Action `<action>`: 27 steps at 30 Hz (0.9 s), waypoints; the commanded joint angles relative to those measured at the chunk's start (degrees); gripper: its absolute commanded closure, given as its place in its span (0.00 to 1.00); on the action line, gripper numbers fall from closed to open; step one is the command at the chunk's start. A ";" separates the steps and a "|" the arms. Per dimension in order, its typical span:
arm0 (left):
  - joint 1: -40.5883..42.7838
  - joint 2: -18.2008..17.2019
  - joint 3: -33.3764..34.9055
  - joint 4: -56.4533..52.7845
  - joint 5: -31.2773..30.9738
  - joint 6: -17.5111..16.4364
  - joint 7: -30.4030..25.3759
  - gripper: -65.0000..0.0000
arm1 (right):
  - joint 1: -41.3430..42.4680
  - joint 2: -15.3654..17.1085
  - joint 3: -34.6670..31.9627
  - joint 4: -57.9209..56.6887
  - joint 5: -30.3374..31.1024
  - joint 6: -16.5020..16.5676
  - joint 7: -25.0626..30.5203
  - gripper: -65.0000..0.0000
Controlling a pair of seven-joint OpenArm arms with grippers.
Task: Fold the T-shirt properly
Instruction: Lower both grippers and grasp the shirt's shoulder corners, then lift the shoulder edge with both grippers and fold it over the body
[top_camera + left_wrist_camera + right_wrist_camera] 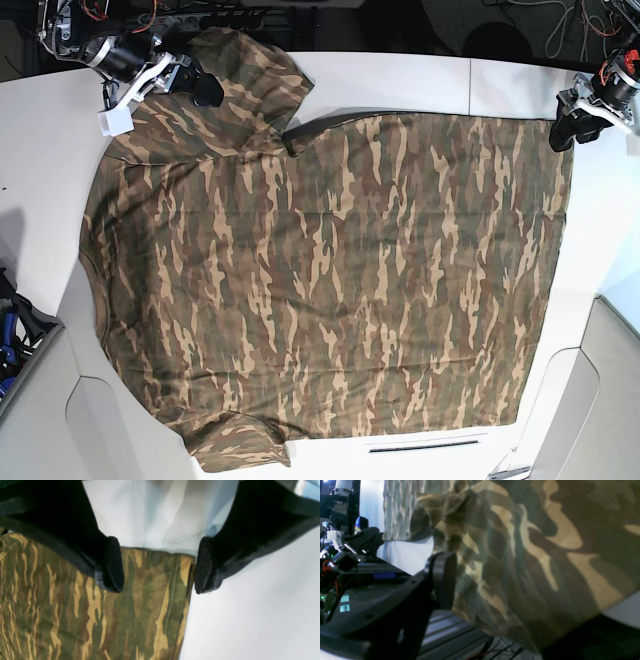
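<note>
In the left wrist view we look down between the two dark fingers [111,565] of the left gripper [158,566], whose jaws stand well apart and hold nothing; the corner of the T-shirt [75,610] lies flat below them, its stitched hem running down near the cloth's right edge, and the right-hand finger hangs just off that edge over the bare white table [250,620]. In the right wrist view the camouflage cloth [532,555] fills most of the picture, draped close before the lens — one rounded dark pad [443,580] of the right gripper presses against the fabric's edge, while the other finger is partly hidden behind the cloth, and these jaws are apart. Dark frame rails and wiring [335,562] sit beyond the table edge on the left. In the base view the T-shirt [330,290] lies spread wide across the white table [400,80], mostly flat, with one sleeve at the upper left and another at the lower left, and a dark fold showing at the top edge by the upper sleeve. The right gripper [195,82] rests at that upper-left sleeve, touching the cloth; the left gripper [572,128] sits at the upper-right corner of the shirt, right at its edge.
</note>
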 commanded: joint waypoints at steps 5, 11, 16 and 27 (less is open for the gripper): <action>-0.48 -0.68 -0.04 0.33 0.22 -0.39 1.51 0.84 | -0.48 0.31 0.00 0.22 -1.27 -0.20 -1.38 0.88; -1.73 -1.57 -0.07 0.66 0.33 -3.28 1.55 1.00 | -0.46 0.31 0.17 0.24 -2.38 0.81 -1.42 1.00; -1.68 -2.43 -0.09 1.75 -1.49 -3.68 1.75 1.00 | -0.50 0.31 1.05 1.51 -0.11 0.81 -1.46 1.00; -1.68 -2.78 -0.94 10.73 -1.66 -3.68 3.26 1.00 | 0.24 0.33 9.18 13.14 6.27 1.44 -3.74 1.00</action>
